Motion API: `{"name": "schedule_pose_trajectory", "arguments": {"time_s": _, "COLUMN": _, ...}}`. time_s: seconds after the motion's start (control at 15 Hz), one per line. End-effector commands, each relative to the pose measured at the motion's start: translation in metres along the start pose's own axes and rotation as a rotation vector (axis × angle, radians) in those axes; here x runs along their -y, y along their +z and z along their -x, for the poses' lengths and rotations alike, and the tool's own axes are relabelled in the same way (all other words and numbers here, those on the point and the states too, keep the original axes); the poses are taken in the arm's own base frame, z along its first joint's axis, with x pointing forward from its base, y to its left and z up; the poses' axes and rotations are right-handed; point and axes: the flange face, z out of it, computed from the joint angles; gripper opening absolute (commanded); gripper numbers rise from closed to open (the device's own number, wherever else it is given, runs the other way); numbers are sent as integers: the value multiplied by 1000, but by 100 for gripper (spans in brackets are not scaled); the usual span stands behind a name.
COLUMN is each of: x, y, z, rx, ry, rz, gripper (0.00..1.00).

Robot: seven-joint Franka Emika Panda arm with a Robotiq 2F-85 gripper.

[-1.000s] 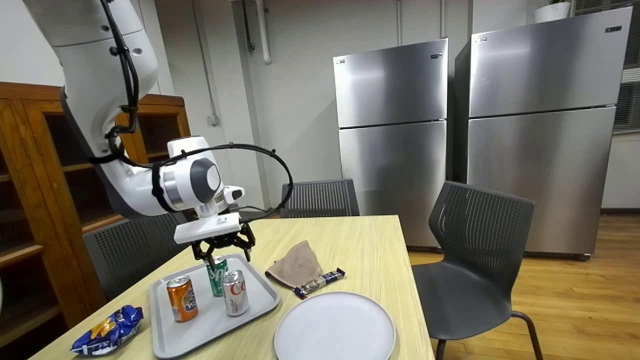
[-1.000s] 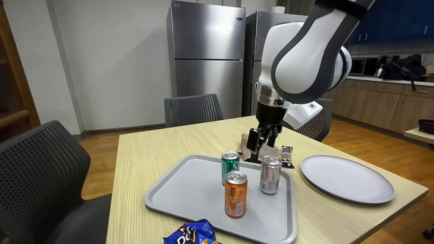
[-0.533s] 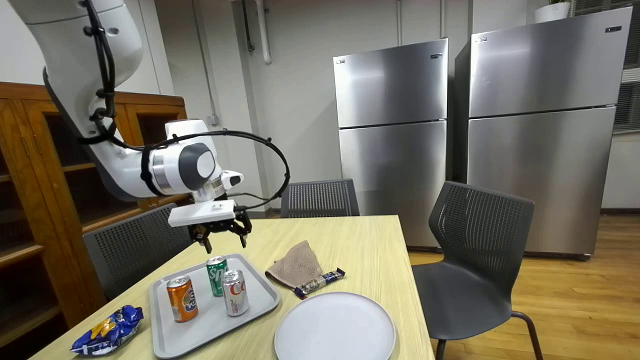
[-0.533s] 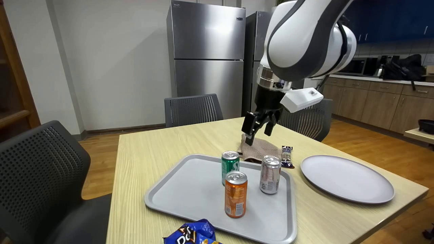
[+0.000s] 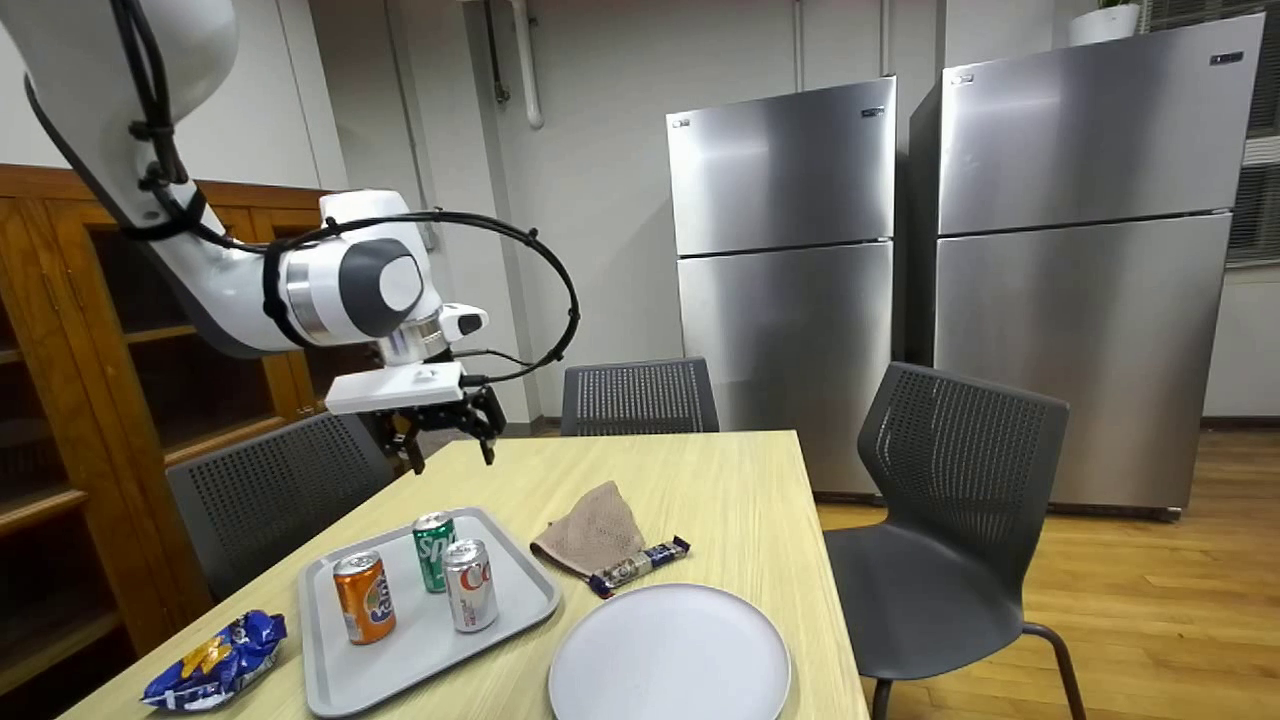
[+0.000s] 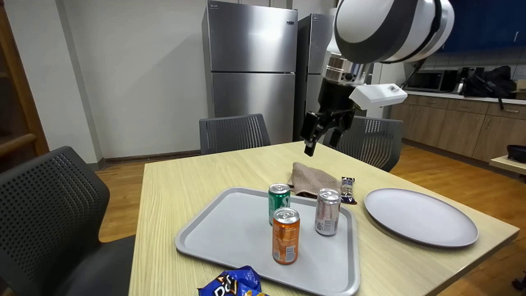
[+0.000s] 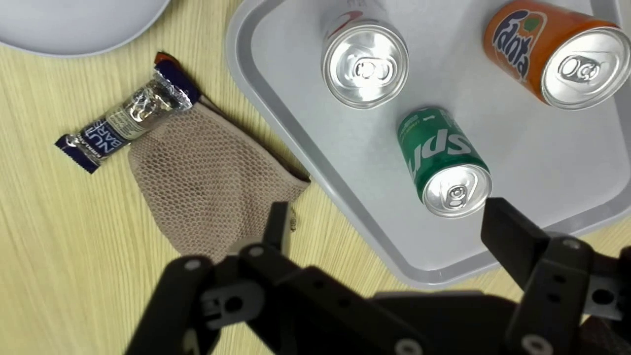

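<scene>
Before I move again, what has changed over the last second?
In both exterior views, the gripper has risen, away from the Sprite can on the tray. Nothing was visibly grasped or released; its jaws stand open and empty. The Fanta can, silver can, nut bar, tan mesh fabric, plate and blue snack bag stayed put, as did the Sprite can and tray.

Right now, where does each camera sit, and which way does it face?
An exterior view: above table height, plate in the foreground, facing refrigerators; arm enters upper left, gripper visible.
An exterior view: chip bag in the foreground, facing across the tray toward refrigerators, kitchen cabinets at right; arm enters upper right, gripper visible.
Wrist view: on the arm, facing down at the tray, Sprite can and mesh cloth; only the open gripper shows.
Both exterior views share refrigerators, chip bag and arm.
</scene>
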Motion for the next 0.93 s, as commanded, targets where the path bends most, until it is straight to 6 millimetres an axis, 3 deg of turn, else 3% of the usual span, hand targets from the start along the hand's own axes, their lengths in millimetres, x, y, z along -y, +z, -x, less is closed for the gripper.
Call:
{"name": "schedule_pose_trajectory", "arguments": {"time_s": 0.0, "x": 0, "y": -33, "z": 17, "rx": -2, "ry": 31, "rz": -6, "gripper": 100}}
{"name": "schedule_pose_trajectory", "arguments": {"time_s": 0.27, "x": 3, "y": -51, "z": 25, "rx": -13, "ry": 35, "rz": -21, "gripper": 100}}
{"name": "schedule_pose_trajectory", "arguments": {"time_s": 0.33, "x": 0, "y": -36, "z": 14, "rx": -15, "ry": 43, "rz": -8, "gripper": 100}}
{"name": "schedule_pose_trajectory", "arguments": {"time_s": 0.87, "x": 2, "y": -43, "z": 20, "rx": -17, "ry": 43, "rz": -9, "gripper": 100}}
